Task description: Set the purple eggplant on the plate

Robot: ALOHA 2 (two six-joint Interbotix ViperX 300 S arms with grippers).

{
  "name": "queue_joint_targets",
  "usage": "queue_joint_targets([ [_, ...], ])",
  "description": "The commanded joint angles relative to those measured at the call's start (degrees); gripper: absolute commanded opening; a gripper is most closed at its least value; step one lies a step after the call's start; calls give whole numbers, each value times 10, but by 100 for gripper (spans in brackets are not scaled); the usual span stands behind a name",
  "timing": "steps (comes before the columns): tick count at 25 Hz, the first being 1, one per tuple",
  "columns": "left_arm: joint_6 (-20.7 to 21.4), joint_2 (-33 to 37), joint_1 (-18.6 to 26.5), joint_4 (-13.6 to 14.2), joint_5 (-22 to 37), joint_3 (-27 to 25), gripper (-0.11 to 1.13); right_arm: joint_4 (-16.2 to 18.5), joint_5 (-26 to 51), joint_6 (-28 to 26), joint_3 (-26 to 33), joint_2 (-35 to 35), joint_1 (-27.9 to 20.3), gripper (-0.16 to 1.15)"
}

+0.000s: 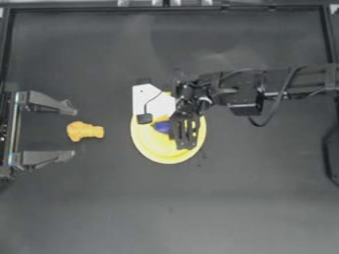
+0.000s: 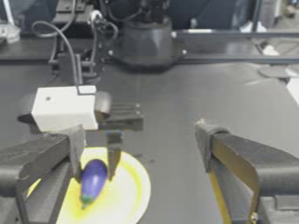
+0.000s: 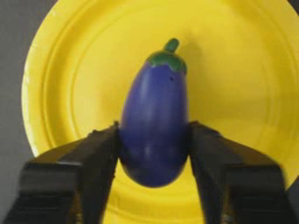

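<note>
We are seeing the dark bench (image 1: 198, 208) carrying the plate (image 1: 149, 144), the right end effector (image 1: 183, 133) hovering over it, pinching the purple eggplant (image 3: 154, 131) above the plate's middle, the left end effector (image 1: 66, 131) resting spread, flanking an orange nugget (image 1: 84, 131).

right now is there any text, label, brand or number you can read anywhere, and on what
None readable.
Eggplant, held in the right tool over the plate: plain, no marking.
Plate: plain yellow.
White box on the right arm: no legible print.
Orange nugget: unmarked.
Left tool: no lettering.
</note>
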State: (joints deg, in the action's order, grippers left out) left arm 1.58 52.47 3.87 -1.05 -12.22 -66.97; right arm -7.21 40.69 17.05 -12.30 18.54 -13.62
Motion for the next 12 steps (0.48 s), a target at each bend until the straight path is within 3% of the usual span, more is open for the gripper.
queue_joint_targets([
  [1, 0, -9, 0, 0, -3, 8, 103, 0, -2, 2, 14, -12, 0, 105],
  [4, 0, -9, 2, 0, -3, 7, 103, 1, 1, 2, 14, -12, 0, 99],
  [12, 0, -9, 4, 0, -3, 5, 103, -1, 18, 1, 18, -31, -10, 100],
])
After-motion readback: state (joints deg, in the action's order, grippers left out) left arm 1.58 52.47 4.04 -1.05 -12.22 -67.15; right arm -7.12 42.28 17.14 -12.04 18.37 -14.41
